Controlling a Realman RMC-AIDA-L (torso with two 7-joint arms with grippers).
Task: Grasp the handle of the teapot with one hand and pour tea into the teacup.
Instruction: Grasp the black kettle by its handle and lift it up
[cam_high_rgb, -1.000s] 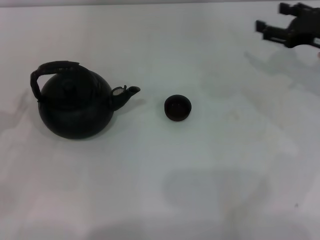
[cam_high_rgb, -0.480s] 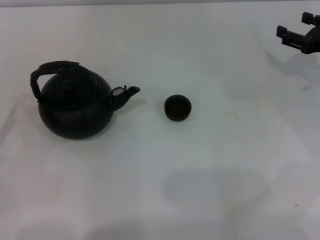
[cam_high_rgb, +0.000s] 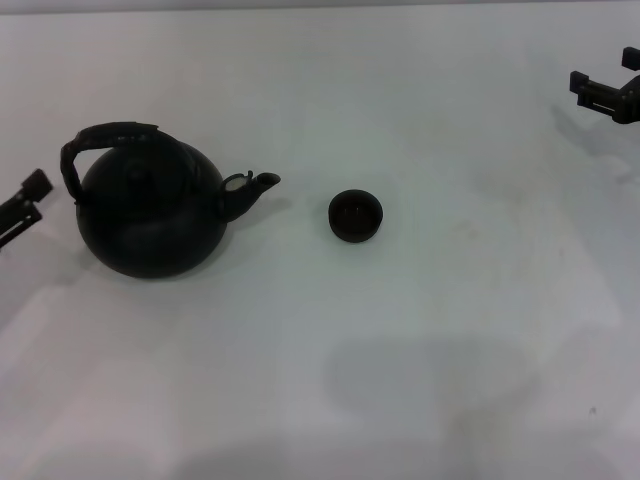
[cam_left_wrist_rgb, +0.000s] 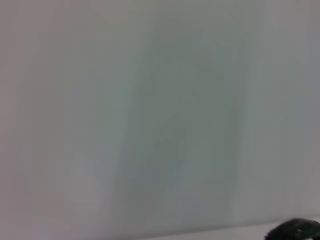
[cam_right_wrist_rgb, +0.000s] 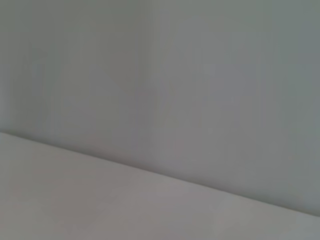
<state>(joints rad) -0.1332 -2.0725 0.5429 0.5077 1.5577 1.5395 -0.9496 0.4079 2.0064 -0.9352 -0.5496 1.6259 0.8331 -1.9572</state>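
Flanking left end effector (cam_high_rgb: 22, 208) — teapot (cam_high_rgb: 150, 215)

Black, blocky left gripper (cam_high_rgb: 22, 208), right gripper (cam_high_rgb: 610, 92)

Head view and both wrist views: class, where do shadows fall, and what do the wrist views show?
Head view: soft shadows lie on the white table beside the teapot and teacup. Left wrist view: a plain pale surface, with an edge and a dark object at the bottom right. Right wrist view: a slanting edge between two plain pale surfaces.
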